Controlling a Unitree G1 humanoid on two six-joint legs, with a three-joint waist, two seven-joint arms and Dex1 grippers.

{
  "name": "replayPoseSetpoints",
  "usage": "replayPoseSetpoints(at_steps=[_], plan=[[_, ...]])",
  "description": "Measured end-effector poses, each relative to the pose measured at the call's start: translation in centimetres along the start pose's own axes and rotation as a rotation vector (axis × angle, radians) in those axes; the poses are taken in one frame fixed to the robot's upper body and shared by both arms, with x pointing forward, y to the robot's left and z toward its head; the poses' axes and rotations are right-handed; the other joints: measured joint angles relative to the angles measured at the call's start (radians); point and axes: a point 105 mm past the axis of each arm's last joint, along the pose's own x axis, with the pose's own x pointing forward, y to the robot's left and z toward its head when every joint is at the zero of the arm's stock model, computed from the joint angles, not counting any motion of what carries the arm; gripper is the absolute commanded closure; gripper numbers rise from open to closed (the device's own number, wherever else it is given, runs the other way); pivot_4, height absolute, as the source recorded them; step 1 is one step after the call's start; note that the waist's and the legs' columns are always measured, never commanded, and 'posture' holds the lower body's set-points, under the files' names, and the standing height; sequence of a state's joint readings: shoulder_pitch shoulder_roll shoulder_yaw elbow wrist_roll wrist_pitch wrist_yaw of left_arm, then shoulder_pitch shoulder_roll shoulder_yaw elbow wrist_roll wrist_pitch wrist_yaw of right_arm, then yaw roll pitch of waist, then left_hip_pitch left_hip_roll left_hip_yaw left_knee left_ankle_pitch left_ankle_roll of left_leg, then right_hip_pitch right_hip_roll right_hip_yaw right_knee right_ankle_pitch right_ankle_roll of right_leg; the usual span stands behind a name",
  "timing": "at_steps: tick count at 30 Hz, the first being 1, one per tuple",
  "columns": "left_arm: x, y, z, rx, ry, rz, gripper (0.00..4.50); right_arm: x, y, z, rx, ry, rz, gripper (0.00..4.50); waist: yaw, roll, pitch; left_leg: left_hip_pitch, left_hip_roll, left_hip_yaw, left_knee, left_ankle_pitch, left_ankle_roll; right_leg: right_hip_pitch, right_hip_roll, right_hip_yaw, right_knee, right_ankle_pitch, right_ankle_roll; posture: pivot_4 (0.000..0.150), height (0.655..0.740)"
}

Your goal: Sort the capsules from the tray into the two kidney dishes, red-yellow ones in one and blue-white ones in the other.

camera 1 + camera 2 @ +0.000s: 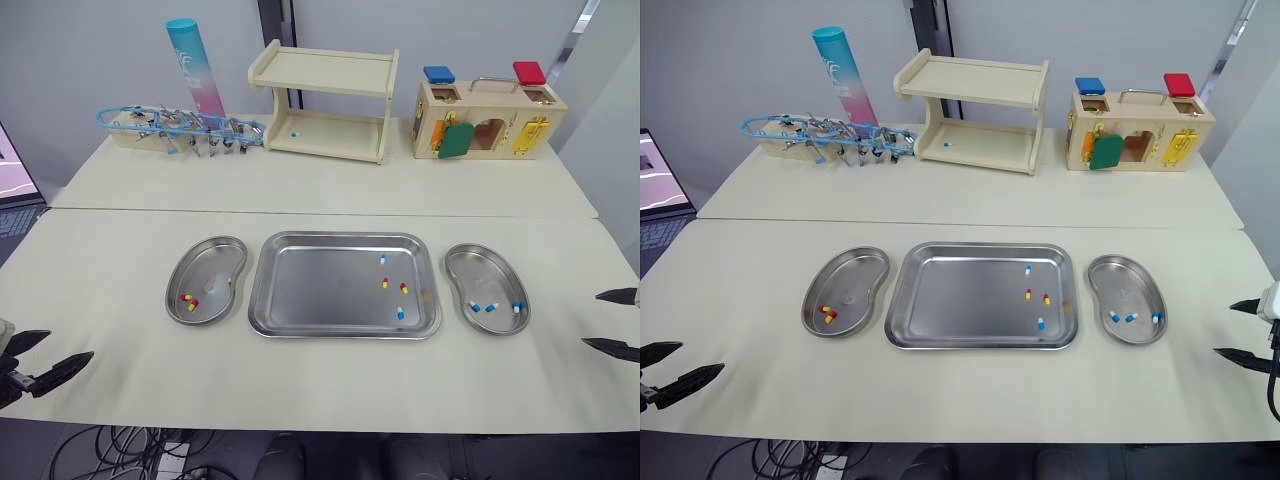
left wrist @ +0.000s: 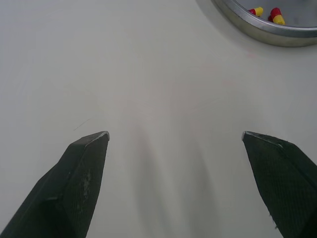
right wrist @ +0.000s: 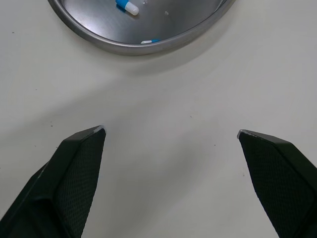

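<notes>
Tray (image 1: 320, 290): four capsules (image 1: 400, 313), well apart from left tool (image 1: 70, 345) and right tool (image 1: 592, 319), both spread, empty. Left dish (image 1: 215, 265): two; right dish (image 1: 480, 270): three.

From the head, twice: looking forward and down, from afar, over the whole desk (image 1: 130, 260). From each wrist, close: left dish (image 2: 277, 38) ahead of left claw (image 2: 176, 135), right dish (image 3: 131, 48) ahead of right claw (image 3: 171, 131), both shared with head views.
</notes>
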State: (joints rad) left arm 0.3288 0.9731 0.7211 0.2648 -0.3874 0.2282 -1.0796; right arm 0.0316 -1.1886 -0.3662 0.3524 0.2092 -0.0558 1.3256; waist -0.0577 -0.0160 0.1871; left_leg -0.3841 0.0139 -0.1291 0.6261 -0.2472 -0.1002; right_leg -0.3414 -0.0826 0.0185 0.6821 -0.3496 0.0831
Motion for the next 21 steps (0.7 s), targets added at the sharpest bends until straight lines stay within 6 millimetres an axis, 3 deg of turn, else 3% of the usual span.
replayPoseSetpoints(at_steps=[21], plan=[[-0.11,0.63,0.32,-0.008,-0.031,0.017,0.04,0.65,0.23,0.06,-0.006,0.006,0.01,0.0,0.0,0.0,0.0,0.0,0.0,0.0,0.0,0.0,0.0,0.0,0.0,0.0,0.0,0.0,0.0,0.15,0.74]])
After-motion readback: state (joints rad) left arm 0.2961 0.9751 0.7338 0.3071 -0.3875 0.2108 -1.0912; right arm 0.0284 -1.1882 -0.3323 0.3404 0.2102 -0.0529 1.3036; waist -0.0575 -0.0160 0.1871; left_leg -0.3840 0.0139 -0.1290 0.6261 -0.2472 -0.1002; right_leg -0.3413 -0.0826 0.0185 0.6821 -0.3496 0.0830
